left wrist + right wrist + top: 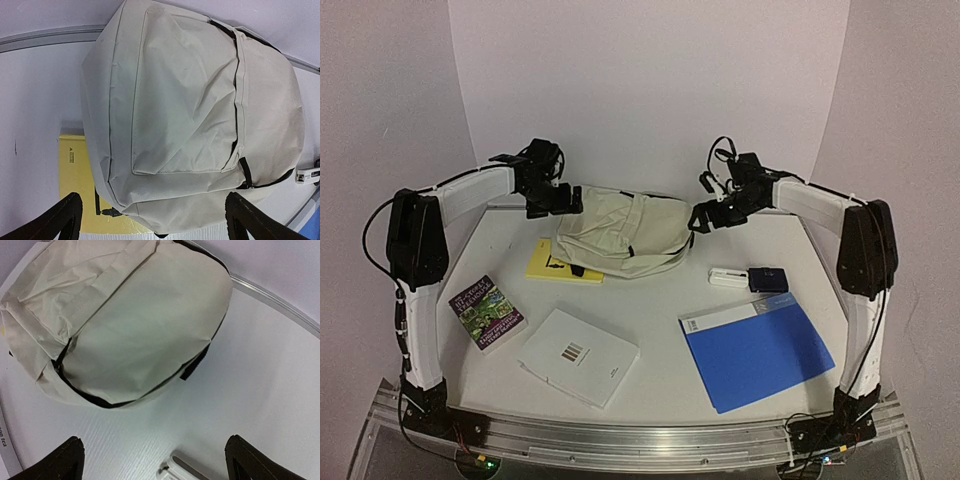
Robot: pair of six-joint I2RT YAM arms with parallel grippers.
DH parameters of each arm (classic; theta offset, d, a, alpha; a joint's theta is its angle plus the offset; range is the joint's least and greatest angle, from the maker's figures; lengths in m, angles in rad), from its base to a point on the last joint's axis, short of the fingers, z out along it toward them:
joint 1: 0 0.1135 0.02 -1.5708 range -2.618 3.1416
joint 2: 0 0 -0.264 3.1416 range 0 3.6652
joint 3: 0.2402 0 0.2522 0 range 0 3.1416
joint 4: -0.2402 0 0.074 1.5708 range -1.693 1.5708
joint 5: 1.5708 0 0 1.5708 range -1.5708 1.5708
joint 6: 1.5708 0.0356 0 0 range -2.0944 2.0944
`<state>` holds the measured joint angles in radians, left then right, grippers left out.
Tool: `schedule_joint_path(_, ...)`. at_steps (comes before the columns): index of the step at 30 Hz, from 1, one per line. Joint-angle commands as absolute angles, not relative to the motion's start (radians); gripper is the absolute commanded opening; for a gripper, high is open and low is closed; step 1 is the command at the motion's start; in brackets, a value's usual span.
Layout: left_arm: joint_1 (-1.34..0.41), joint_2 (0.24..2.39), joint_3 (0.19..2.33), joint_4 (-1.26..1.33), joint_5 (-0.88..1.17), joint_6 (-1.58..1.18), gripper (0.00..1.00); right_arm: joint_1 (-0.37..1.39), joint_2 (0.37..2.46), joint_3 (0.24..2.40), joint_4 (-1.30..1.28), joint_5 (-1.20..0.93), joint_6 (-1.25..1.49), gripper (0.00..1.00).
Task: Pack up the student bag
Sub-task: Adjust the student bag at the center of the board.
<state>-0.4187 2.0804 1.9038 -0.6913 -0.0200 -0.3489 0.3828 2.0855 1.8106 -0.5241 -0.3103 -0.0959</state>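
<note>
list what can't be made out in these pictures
Yellow book: top view and left wrist, part of its cover lies under the student bag.
White device: right wrist, cut off by the bottom edge.
Dark paperback: top view, title too small to read.
Inside of the bag: every view, hidden by its own fabric.

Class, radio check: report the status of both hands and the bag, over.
Left hand and right hand open, empty, at either end of the cream fabric backpack. Backpack lying flat. Thin yellow book partly pinned under its edge.
</note>
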Motion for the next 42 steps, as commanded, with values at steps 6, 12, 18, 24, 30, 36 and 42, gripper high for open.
schedule_joint_path(6,-0.417,2.128,2.023,-0.806,-0.028,-0.37,1.0,0.421,2.305,2.022,-0.528,-0.443,0.071,0.98)
schedule_joint_path(12,-0.393,2.207,2.111,-0.923,-0.069,-0.444,1.0,0.45,2.408,2.089,-0.523,-0.423,0.081,0.9)
schedule_joint_path(18,-0.327,2.277,2.156,-0.984,0.043,-0.525,0.91,0.463,2.412,2.043,-0.522,-0.42,0.088,0.7)
schedule_joint_path(24,-0.319,2.321,2.187,-0.982,0.135,-0.524,0.76,0.478,2.376,1.972,-0.514,-0.43,0.073,0.6)
schedule_joint_path(30,-0.305,2.375,2.232,-0.996,0.21,-0.526,0.61,0.494,2.378,1.951,-0.513,-0.437,0.068,0.57)
schedule_joint_path(36,-0.304,2.369,2.227,-0.999,0.201,-0.507,0.25,0.498,2.375,1.966,-0.512,-0.441,0.069,0.44)
schedule_joint_path(42,-0.304,2.238,2.081,-0.885,0.181,-0.492,0.0,0.498,2.321,1.984,-0.512,-0.439,0.058,0.02)
